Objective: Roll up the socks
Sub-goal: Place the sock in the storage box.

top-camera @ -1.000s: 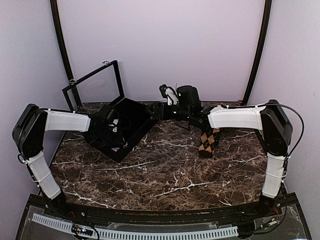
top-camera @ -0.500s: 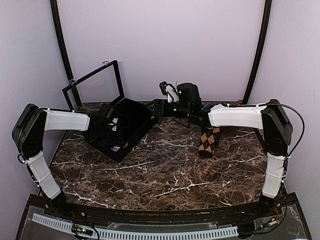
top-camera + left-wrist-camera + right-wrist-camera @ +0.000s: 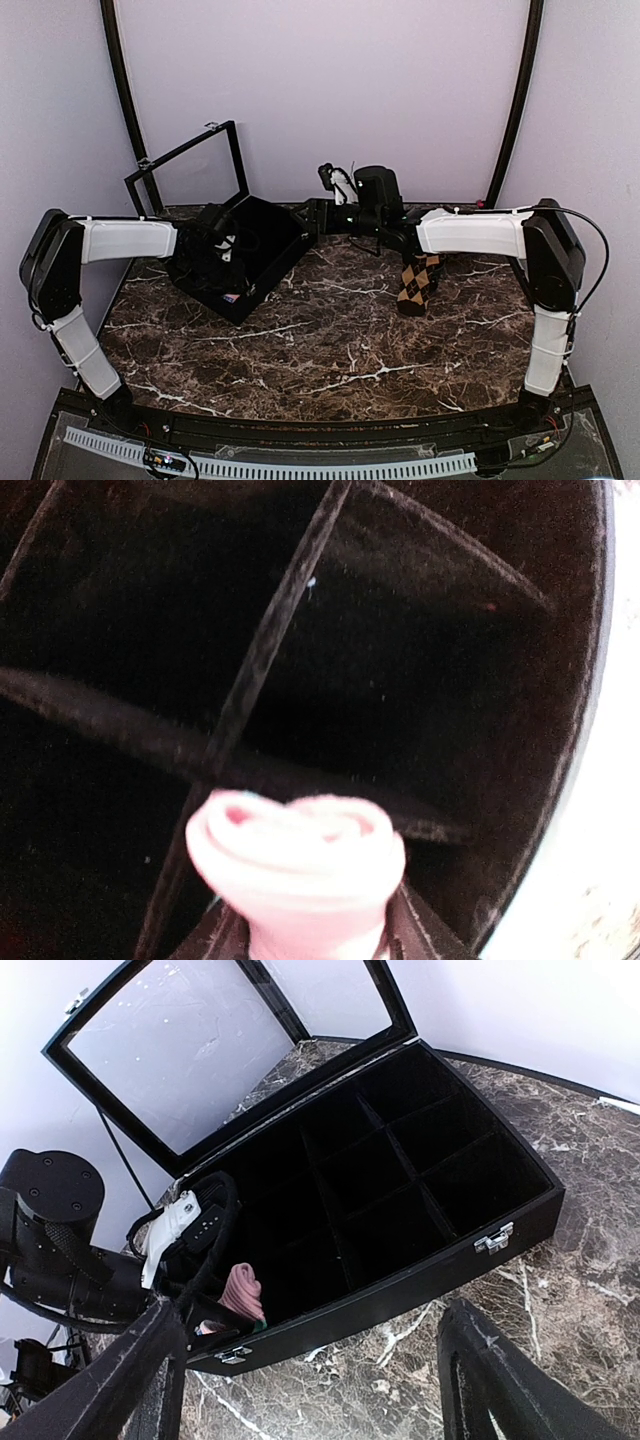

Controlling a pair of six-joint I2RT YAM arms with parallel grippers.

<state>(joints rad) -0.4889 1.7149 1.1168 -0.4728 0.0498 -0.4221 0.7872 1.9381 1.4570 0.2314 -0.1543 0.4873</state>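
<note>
**A:** What do we read at the fingers [image 3: 215,935] of the left gripper [image 3: 315,932]?

**B:** They flank the rolled pink sock [image 3: 300,860]. We cannot tell whether they clamp it or are letting go. The roll stands in a corner compartment along the latched front wall of the black box [image 3: 400,1280].

**A:** And the right gripper [image 3: 310,1310]?

**B:** Spread wide, empty, hovering off that wall. We judge the first roll is being deposited. Next, the left gripper must lift clear. The argyle sock [image 3: 417,283], unrolled near the worktop's [image 3: 330,350] back right edge, then needs rolling.
</note>
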